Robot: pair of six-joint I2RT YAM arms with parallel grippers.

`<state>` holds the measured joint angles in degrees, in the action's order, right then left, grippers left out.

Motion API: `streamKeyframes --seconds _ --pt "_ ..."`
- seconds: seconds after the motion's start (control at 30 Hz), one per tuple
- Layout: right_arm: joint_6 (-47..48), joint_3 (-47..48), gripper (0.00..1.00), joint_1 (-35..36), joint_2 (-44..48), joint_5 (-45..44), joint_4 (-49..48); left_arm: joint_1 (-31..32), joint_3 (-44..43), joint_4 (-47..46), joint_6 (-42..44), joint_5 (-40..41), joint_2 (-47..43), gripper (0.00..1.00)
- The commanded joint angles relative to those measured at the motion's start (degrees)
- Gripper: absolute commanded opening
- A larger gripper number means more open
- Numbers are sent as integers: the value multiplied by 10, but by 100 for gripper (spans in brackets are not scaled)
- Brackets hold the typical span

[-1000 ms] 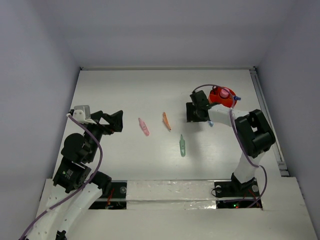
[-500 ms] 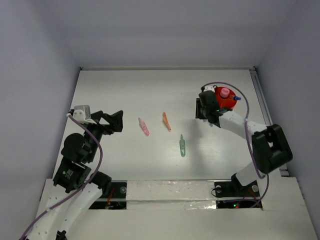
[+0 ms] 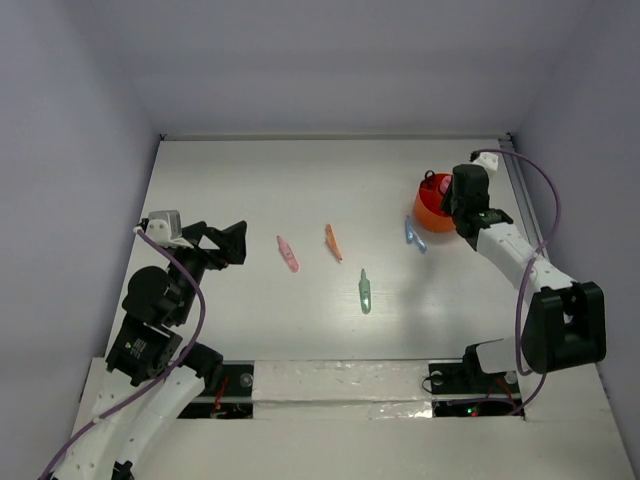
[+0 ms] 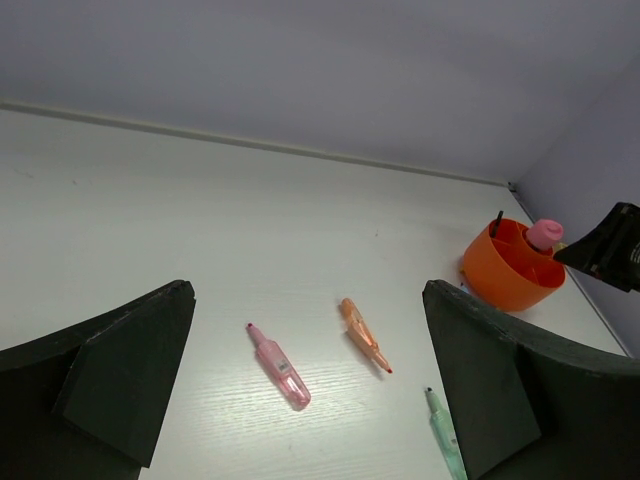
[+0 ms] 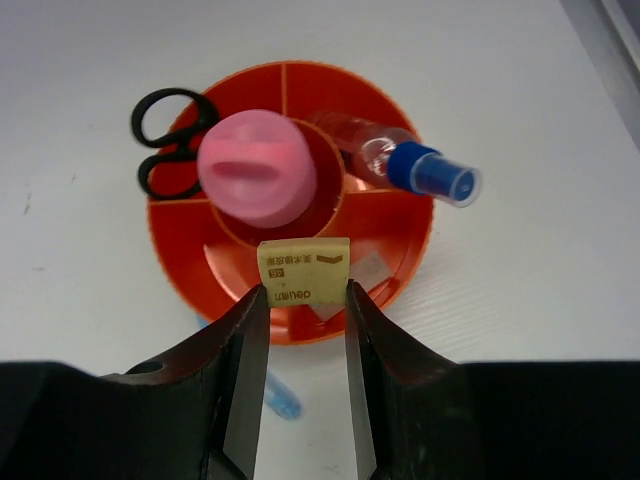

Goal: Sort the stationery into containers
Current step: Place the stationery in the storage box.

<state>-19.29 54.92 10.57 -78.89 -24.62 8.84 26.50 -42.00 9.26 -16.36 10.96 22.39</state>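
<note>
Eraser (image 5: 303,270), pinched by right gripper (image 5: 303,293), seemingly clears bowl (image 5: 405,255) rim.

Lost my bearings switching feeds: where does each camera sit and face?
Top external: fixed above and behind the robot, looking down on the table; left arm and right arm show.
Left wrist: high over the table, facing the far right corner past the pink pen and orange pen; the open left gripper frames it.
Right wrist: straight down onto the orange bowl; the right gripper pinches a tan eraser.
Shared: all three show the bowl.
</note>
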Motion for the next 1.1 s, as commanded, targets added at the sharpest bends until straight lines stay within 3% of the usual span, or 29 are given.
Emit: streamKeyframes --seconds 0.0,0.23,0.6,0.8,0.93,1.07 --pt "0 6 24 -27 8 4 -13 -4 1 -27 6 -6 8 99" --pt "1 37 32 -41 -36 22 1 -4 1 -25 6 -3 6 99" --pt "3 32 64 -41 -21 31 -1 -4 1 -25 7 -2 6 99" --pt "19 11 67 -31 17 99 -19 -9 1 -26 6 -5 7 99" --pt "43 -2 67 80 43 130 -28 -9 1 -28 6 -9 12 99" --pt "31 4 58 159 10 228 -35 -20 1 -28 5 -12 17 99"
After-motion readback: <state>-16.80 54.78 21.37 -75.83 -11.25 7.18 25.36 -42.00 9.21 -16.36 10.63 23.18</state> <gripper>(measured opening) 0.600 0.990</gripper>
